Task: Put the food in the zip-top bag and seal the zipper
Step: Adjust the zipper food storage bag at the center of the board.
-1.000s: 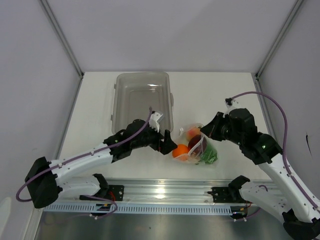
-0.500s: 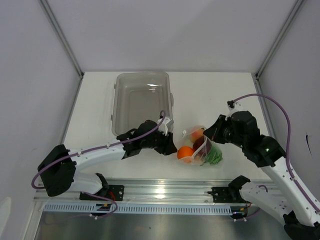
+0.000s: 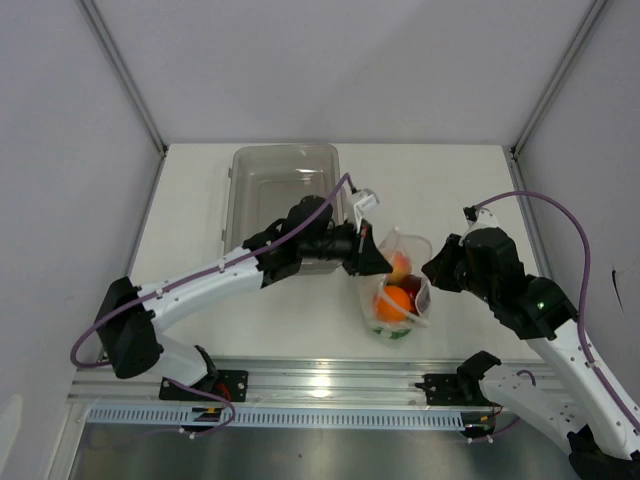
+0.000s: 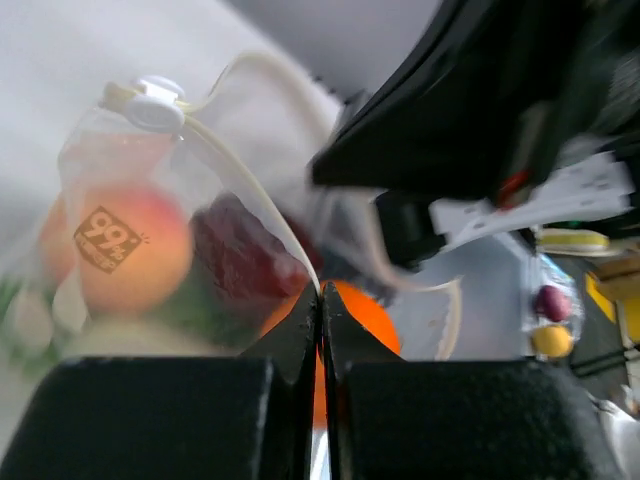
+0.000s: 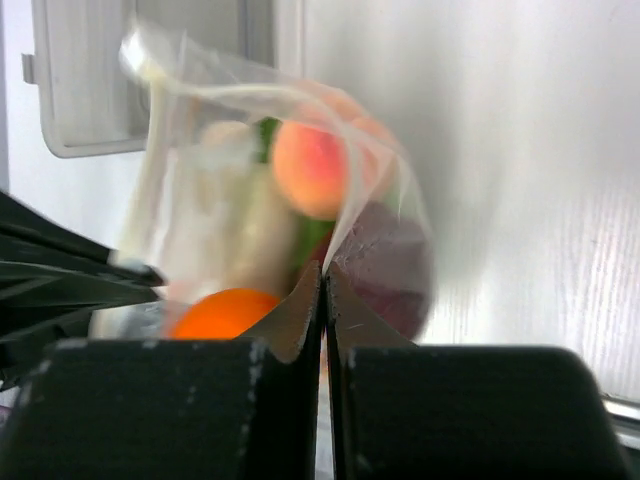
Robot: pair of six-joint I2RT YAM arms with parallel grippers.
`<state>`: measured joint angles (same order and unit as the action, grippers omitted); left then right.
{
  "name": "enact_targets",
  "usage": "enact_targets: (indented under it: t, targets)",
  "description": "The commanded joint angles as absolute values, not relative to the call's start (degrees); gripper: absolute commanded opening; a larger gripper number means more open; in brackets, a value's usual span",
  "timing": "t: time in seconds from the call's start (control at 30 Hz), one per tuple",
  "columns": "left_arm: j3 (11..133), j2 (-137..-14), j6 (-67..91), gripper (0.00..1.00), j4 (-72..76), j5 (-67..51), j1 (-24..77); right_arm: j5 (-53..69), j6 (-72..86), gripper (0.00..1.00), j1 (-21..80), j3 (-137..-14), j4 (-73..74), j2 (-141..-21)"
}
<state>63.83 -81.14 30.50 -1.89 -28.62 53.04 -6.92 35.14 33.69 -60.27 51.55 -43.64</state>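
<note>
Top external: the bag (image 3: 412,245), with orange (image 3: 393,302) and peach (image 3: 401,266) inside, is held between left gripper (image 3: 373,262) and right gripper (image 3: 431,273), near the tray (image 3: 285,190). Left wrist: jaws closed, pinching bag film. Right wrist: jaws clamped on the bag's edge.

Top view: bright, even, diffuse overhead light. White counter (image 3: 470,190) shows only faint soft shadows, darkest under the arms by its near edge. Glare patch on the metal rail (image 3: 320,385) along that edge; small highlight in the grey tray (image 3: 232,200) at back-left corner. Sharp throughout.

Left wrist view: heavy blur, zip-top bag (image 4: 230,170) & food (image 4: 130,255) smeared, bkgd blown out at top-left. Left gripper (image 4: 320,300) near-black, out of focus.

Right wrist view: bag soft w/ motion blur, counter sheen at right, right gripper (image 5: 322,280) dark, unfocused.
</note>
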Motion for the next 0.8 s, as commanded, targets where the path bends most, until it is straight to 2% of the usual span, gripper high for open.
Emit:
enact_targets:
  t: [0.0, 0.03, 0.13, 0.3, 0.57, 0.77]
  targets:
    - [75.74, -87.17, 34.01, 0.01, -1.21, -37.52, 53.35, -8.88, 33.66, 0.00, 34.01, -63.63, 53.87, -42.28]
    - [81.07, -89.01, 35.49, 0.01, -1.67, -39.70, 53.35, -8.09, 33.66, 0.00, 34.01, -63.98, 54.22, -42.28]
    - [85.67, -94.73, 38.66, 0.01, -1.05, -43.40, 53.35, -5.99, 33.31, 0.00, 34.10, -65.39, 55.72, -42.45]
    - [83.41, -98.52, 37.89, 0.01, -4.20, -43.77, 53.35, -3.69, 34.27, 0.00, 34.28, -64.34, 56.60, -40.35]
    - [76.99, -97.56, 33.58, 0.01, -9.39, -37.36, 51.33, -5.53, 33.40, 0.00, 34.28, -58.19, 53.88, -40.60]
    - [85.68, -93.61, 28.83, 0.00, -17.39, -34.63, 50.63, -11.07, 30.59, 0.00, 34.36, -64.13, 57.38, -42.10]
